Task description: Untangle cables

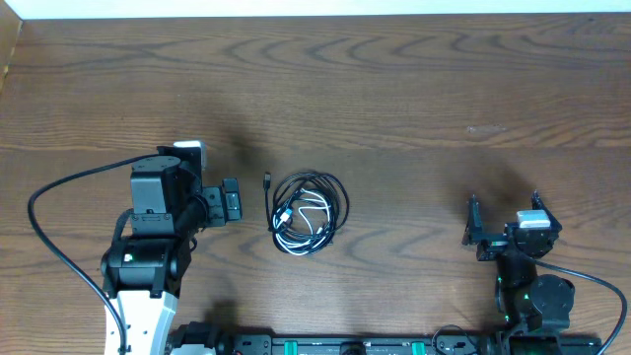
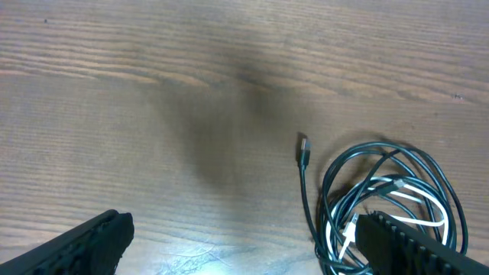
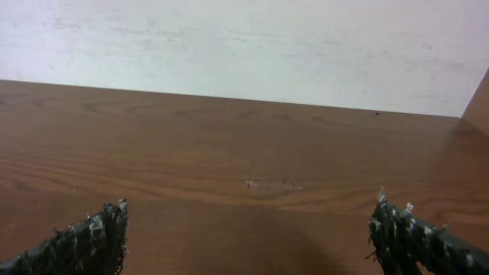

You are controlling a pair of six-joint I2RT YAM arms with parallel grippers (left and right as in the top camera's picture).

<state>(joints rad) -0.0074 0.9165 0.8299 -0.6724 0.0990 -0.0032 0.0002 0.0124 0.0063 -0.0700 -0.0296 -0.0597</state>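
Left wrist view: two dark fingers [image 2: 84, 244] sit closest to the lens, one in each lower corner. The left jaws stand wide apart with bare wood and the left part of the cable coil showing between them. The finger on the right side of this view overlaps the lower edge of the cable bundle. Whether it touches the bundle, I cannot tell.

Cables: the black cable [image 2: 332, 164] and the white cable [image 2: 409, 191] lie together in one loose round coil on the tabletop [image 1: 394, 89]. The white loops run inside the black ones and cross them in several places. One black plug end [image 2: 303, 149] sticks out of the coil on a short straight tail, pointing away from the camera.

Overhead view: the coil lies in the middle of the tabletop toward the front edge, between the two arms. The left arm [image 1: 158, 217] is low at the left with its jaws facing the coil, just beside it. A thick black lead [image 1: 49, 237] loops from this arm across the wood.

Right wrist view: its fingers [image 3: 92, 237] are in the lower corners. The right jaws are spread wide and hold nothing. Ahead of them are plain wood with a faint pale scuff [image 3: 271, 183] and a white wall [image 3: 229, 46] beyond. In the overhead view the right jaws are well apart from the coil.
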